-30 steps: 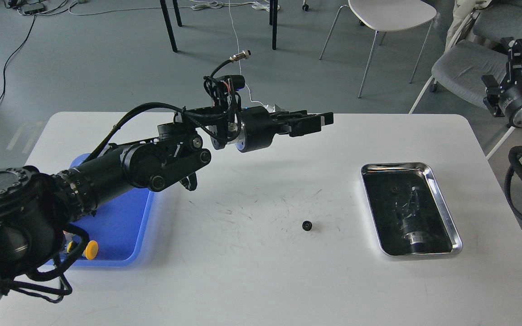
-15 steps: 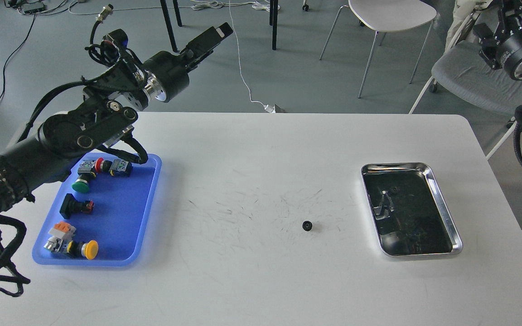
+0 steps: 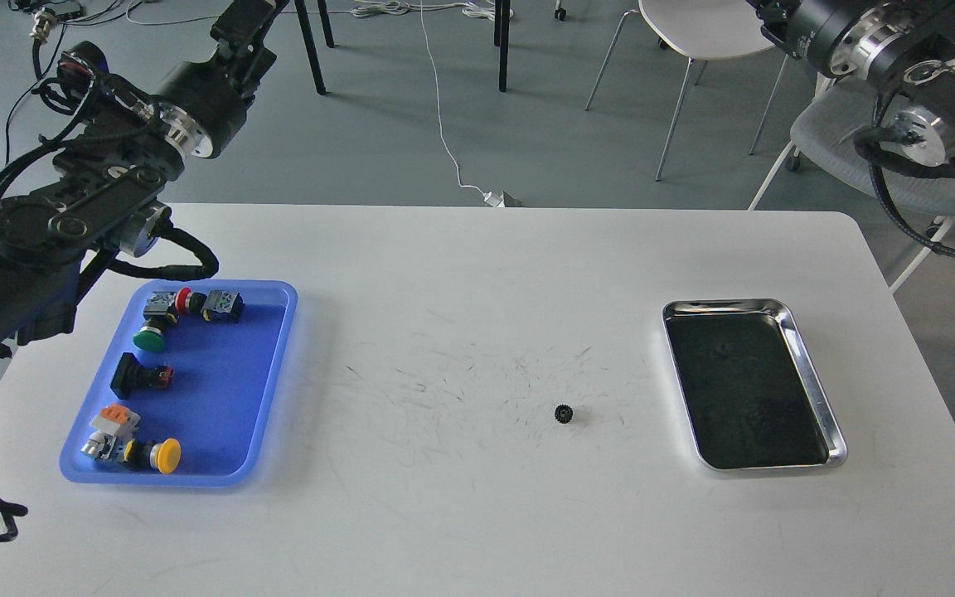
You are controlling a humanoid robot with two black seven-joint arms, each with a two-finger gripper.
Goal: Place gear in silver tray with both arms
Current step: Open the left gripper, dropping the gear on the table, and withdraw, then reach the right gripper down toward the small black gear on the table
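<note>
Gear (image 3: 562, 413) on table (image 3: 477, 514) – small, stiff, prob. light; pinch across its toothed rim; silver tray (image 3: 809, 377) well apart. Left gripper open, empty; right gripper's fingers out of frame – can't tell their state.

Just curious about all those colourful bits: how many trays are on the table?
2. A blue tray holding button-like parts sits at the table's left; the silver tray sits at the right, with the small black gear between them.
</note>
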